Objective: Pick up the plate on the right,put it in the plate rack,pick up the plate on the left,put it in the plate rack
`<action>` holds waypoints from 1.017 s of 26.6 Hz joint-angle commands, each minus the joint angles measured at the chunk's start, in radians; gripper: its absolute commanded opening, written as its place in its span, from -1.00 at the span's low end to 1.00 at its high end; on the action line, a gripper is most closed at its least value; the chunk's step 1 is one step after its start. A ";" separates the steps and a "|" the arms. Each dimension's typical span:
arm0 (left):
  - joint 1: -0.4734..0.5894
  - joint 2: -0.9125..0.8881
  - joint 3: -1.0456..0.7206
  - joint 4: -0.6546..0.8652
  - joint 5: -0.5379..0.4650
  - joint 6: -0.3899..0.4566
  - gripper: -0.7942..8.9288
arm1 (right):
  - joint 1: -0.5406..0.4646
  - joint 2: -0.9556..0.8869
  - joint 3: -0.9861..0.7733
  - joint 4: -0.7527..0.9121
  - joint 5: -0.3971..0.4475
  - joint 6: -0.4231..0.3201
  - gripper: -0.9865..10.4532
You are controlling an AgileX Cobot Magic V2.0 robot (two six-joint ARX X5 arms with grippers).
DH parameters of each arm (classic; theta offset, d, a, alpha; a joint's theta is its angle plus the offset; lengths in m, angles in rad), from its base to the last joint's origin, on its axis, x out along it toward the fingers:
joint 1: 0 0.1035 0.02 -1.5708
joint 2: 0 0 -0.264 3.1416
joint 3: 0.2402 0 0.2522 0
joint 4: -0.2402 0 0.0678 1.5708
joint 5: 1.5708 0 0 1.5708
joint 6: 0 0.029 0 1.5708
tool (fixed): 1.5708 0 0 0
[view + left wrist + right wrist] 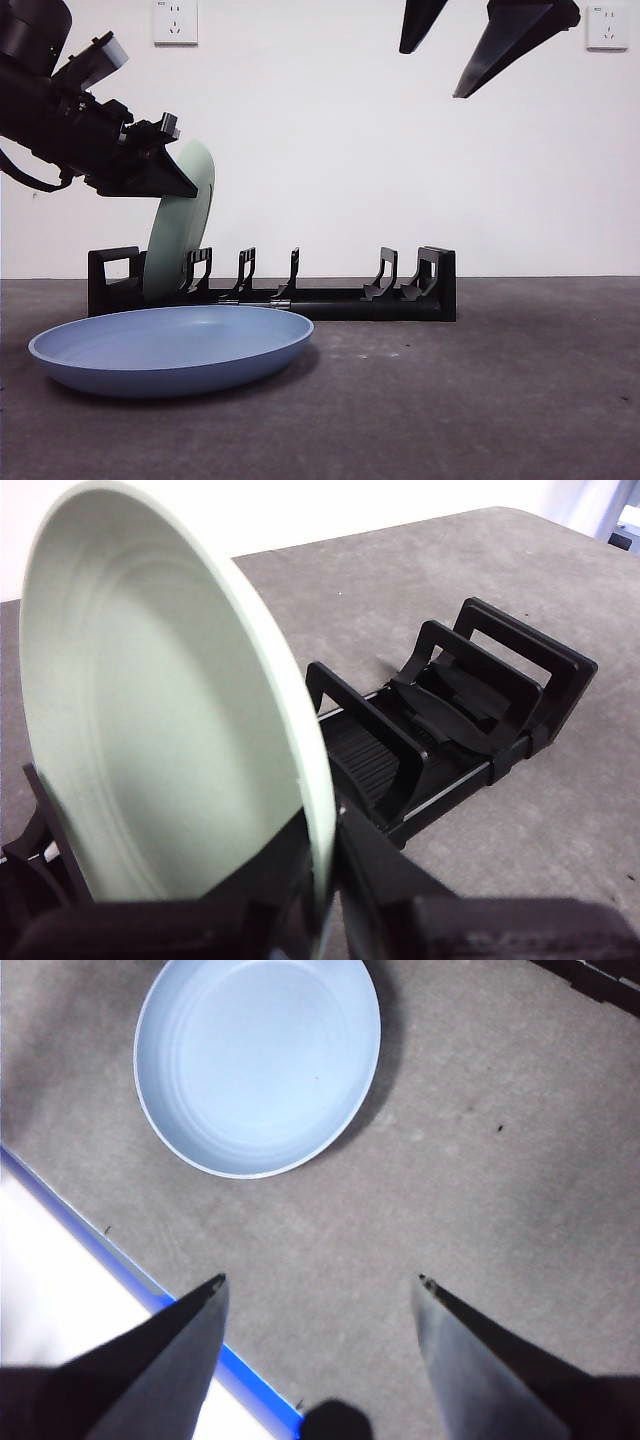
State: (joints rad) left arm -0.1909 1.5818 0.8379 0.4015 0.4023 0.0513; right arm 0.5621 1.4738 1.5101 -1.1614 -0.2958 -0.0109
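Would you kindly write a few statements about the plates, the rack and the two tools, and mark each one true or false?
1. The left tool grips the pale green plate by its rim. True.
2. The blue plate stands in the plate rack. False: it lies flat on the table, in front of the rack.
3. The right tool is open and holds nothing. True.
4. The green plate lies flat. False: it stands on edge, tilted, at one end of the rack.

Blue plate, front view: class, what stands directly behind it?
Behind the blue plate stands the black plate rack, with a green plate in its slots, gripped by the left gripper. The rack's lower front is hidden.
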 commanded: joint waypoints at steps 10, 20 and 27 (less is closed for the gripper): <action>0.003 -0.016 0.004 0.011 0.002 0.002 -0.25 | 0.002 0.002 -0.010 0.010 -0.003 0.008 -0.28; 0.002 -0.166 0.004 -0.080 0.045 0.003 -0.25 | 0.002 0.002 -0.010 0.029 -0.003 0.009 -0.28; 0.002 -0.386 0.004 -0.250 0.051 0.056 -0.25 | 0.002 0.003 -0.010 0.109 0.000 0.022 -0.28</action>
State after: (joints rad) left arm -0.1905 1.2282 0.8383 0.1631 0.4480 0.0689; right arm 0.5621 1.4738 1.5101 -1.0599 -0.2955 -0.0025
